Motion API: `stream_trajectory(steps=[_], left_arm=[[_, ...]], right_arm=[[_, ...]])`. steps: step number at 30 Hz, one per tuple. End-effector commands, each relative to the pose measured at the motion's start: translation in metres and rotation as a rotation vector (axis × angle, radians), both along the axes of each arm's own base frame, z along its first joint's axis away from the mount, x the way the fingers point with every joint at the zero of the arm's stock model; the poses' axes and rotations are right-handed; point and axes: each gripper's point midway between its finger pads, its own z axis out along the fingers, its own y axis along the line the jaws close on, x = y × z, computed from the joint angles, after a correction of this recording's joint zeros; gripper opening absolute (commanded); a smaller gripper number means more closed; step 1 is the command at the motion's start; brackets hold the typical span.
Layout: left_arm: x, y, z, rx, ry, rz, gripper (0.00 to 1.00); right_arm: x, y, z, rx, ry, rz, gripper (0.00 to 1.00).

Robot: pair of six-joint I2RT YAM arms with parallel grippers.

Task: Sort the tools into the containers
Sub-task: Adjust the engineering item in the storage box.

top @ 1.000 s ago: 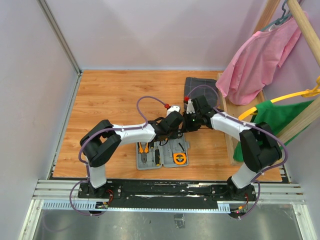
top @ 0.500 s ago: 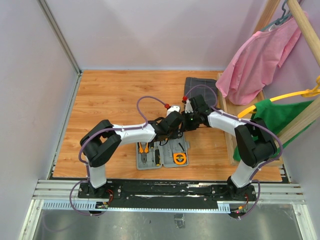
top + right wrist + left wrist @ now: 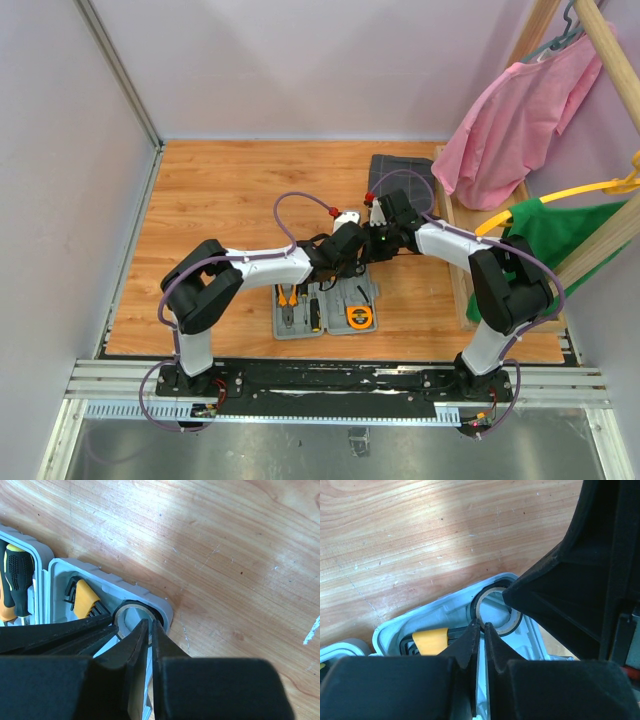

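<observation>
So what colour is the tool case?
The tool case is light grey plastic; its rim shows best in the right wrist view.

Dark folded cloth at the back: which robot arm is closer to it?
Right. The right arm has its wrist just in front of the cloth; the left arm has its wrist further forward and to the left.

The far edge of the tool case [image 3: 340,322] lies hidden under both arms [image 3: 270,265].

L claw [image 3: 481,627] shut | tips by black ring [image 3: 474,609] | grey case [image 3: 420,616] cnr | yellow tool [image 3: 431,640] nr
</observation>
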Motion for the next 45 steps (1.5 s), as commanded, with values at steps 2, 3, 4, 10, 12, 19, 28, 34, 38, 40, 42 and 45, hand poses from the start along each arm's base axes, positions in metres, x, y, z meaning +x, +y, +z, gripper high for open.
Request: stream_trajectory(steps=[2, 3, 4, 10, 12, 19, 28, 34, 38, 40, 42, 45], left_arm=[[-0.032, 0.034, -0.057, 0.185, 0.157, -0.010, 0.07], [-0.033, 0.036, -0.060, 0.195, 0.165, -0.009, 0.07], [-0.035, 0.038, -0.063, 0.206, 0.174, -0.012, 0.07], [-0.045, 0.051, -0.081, 0.270, 0.225, -0.020, 0.07], [-0.049, 0.054, -0.086, 0.281, 0.238, -0.023, 0.06], [-0.064, 0.064, -0.106, 0.332, 0.295, -0.041, 0.06], [-0.092, 0.087, -0.136, 0.450, 0.381, -0.069, 0.05], [-0.108, 0.105, -0.146, 0.562, 0.440, -0.107, 0.04], [-0.122, 0.114, -0.151, 0.602, 0.489, -0.150, 0.02], [-0.128, 0.117, -0.155, 0.626, 0.509, -0.173, 0.02], [-0.135, 0.121, -0.159, 0.653, 0.538, -0.194, 0.02], [-0.144, 0.126, -0.163, 0.697, 0.564, -0.224, 0.01]], right_arm=[[0.003, -0.011, -0.010, -0.032, 0.009, -0.022, 0.08], [0.003, -0.011, -0.011, -0.032, 0.010, -0.022, 0.08], [0.002, -0.012, -0.011, -0.034, 0.013, -0.022, 0.08], [0.001, -0.012, -0.013, -0.036, 0.023, -0.026, 0.08], [-0.001, -0.013, -0.013, -0.040, 0.028, -0.027, 0.08], [-0.005, -0.016, -0.017, -0.052, 0.045, -0.030, 0.08], [-0.012, -0.020, -0.019, -0.060, 0.059, -0.043, 0.08], [-0.016, -0.021, -0.019, -0.058, 0.063, -0.045, 0.08], [-0.019, -0.020, -0.019, -0.051, 0.060, -0.044, 0.08], [-0.020, -0.020, -0.019, -0.050, 0.059, -0.043, 0.08], [-0.021, -0.021, -0.019, -0.049, 0.058, -0.044, 0.08], [-0.022, -0.020, -0.019, -0.043, 0.056, -0.047, 0.08]])
